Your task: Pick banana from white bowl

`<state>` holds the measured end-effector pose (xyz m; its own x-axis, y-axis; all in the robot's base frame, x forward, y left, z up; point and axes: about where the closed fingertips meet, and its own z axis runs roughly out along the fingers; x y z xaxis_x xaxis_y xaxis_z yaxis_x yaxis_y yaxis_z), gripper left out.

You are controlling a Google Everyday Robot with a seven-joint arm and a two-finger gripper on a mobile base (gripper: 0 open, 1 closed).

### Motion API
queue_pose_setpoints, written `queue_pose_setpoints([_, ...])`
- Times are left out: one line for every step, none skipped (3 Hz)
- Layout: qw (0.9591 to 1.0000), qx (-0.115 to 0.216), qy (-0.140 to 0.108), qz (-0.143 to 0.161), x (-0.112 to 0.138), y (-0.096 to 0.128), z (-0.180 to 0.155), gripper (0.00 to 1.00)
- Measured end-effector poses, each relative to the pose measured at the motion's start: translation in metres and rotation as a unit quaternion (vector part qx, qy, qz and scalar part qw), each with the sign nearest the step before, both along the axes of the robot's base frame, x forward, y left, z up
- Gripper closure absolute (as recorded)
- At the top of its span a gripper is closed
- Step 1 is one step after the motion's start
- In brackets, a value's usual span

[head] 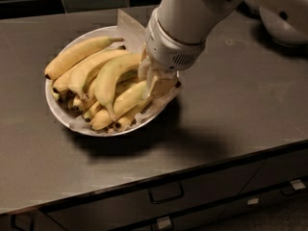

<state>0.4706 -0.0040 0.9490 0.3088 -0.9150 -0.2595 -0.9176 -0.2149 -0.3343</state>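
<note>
The white bowl (54, 109) sits on the left part of a grey counter, lined with crumpled white paper and heaped with several yellow bananas. A fairly straight banana (121, 101) lies from the bowl's front toward its right side, with its far end under my gripper. A strongly curved banana (108, 78) lies just left of it, and a long banana (79, 54) lies along the back. My gripper (156, 83) is down in the bowl's right side, on the bananas' right ends. The thick white wrist hides what is below it.
The paper liner (130, 25) sticks up behind the bowl. The counter's front edge runs over drawers with handles (166, 194). A dark tiled wall stands behind. Part of the robot's body (284, 23) hangs over the counter's back right.
</note>
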Motion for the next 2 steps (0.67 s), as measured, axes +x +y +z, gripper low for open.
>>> queue_pose_setpoints([0.9997, -0.019, -0.013, -0.012, -0.001, -0.009, 0.016, 1.0])
queue_pose_setpoints([0.9989, -0.036, -0.025, -0.018, -0.001, -0.016, 0.031, 1.0])
